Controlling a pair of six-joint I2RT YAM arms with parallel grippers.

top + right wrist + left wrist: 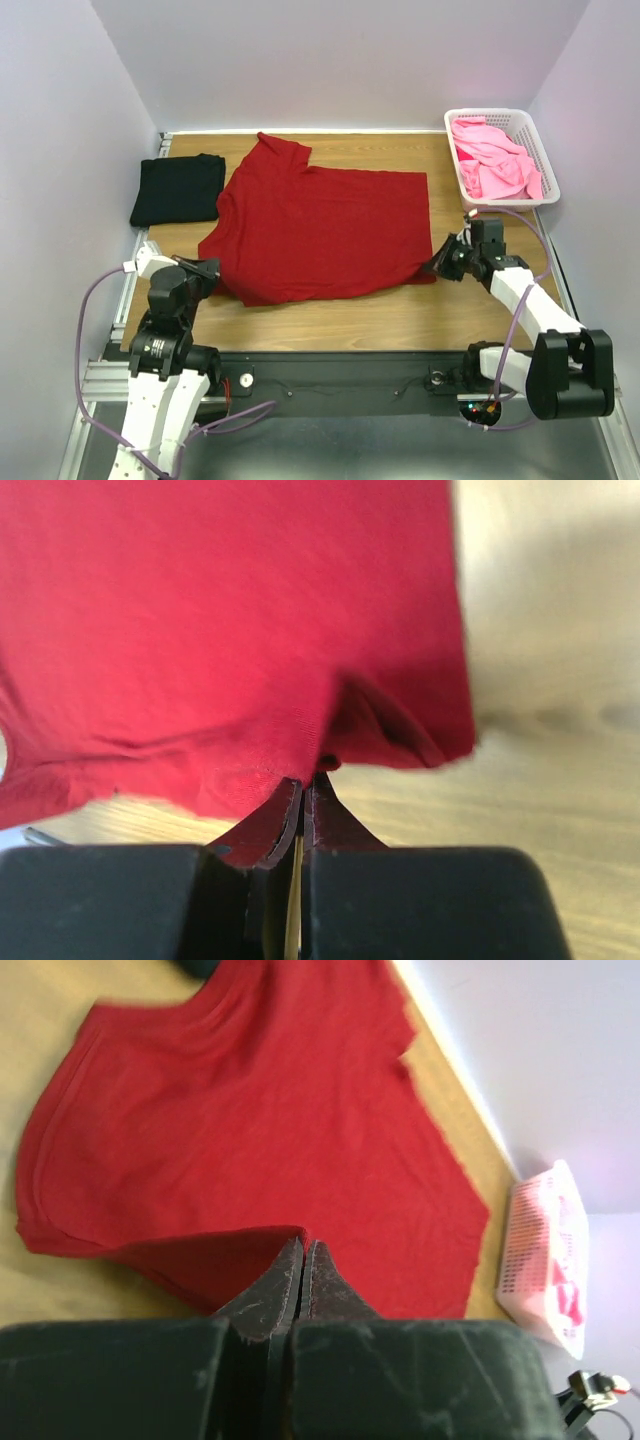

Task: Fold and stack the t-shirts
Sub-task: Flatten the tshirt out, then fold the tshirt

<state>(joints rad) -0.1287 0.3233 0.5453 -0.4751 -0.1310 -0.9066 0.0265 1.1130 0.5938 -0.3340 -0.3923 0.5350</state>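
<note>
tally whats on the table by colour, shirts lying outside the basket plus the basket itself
dark red t-shirt: 1
black t-shirt: 1
white basket: 1
total: 3
pink clothes in the basket are too bunched to count

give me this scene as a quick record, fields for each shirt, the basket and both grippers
red t-shirt: spread open, unfolded, mid-table
black t-shirt: folded, far left, beside the red one
pink t-shirts: heaped in the white basket, far right corner
left gripper: shut on the red t-shirt's near-left edge
right gripper: shut on its near-right corner
</note>
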